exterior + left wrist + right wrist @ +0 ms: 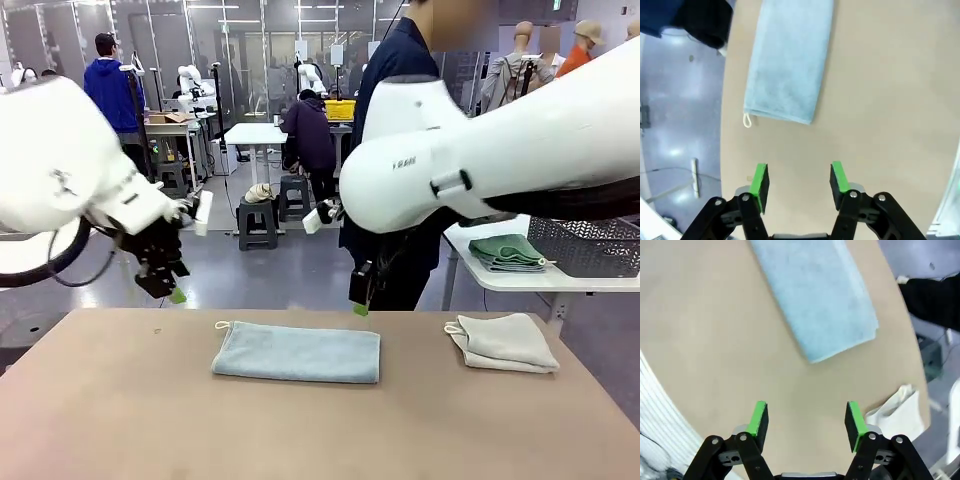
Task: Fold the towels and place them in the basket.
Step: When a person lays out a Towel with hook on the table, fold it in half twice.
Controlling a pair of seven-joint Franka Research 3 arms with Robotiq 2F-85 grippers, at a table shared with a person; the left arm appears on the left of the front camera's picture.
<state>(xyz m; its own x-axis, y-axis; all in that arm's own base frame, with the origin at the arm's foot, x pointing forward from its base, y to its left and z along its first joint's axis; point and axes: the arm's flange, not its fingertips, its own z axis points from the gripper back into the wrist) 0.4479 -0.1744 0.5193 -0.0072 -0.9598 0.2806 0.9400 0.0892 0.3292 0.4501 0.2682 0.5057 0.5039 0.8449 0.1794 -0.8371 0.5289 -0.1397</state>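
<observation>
Front view: the pale blue towel (297, 353) lies flat at the middle of the counter (120, 400), a long strip whose long axis runs left to right across the robot's front, with its corner loop (222, 324) at the robot's left end. The left fingers (177, 295) hover above the counter's far left part, off the loop end and clear of the cloth. The right fingers (360, 309) hang well above the strip's far right corner and appear the nearer pair.

Left wrist view: the left fingers (760, 182) stand well apart with bare counter between them, and the towel (787, 65) extends straight ahead, loop end first.

Right wrist view: the right fingers (758, 420) are likewise spread and hold nothing, and the towel's other short end lies ahead, slanting away.

A folded cream-white towel (503, 342) rests near the counter's right edge. The basket (585, 245) sits on a side table (470, 262) beyond it. Each arm thus faces one short end, which would suit an end-to-end fold.
</observation>
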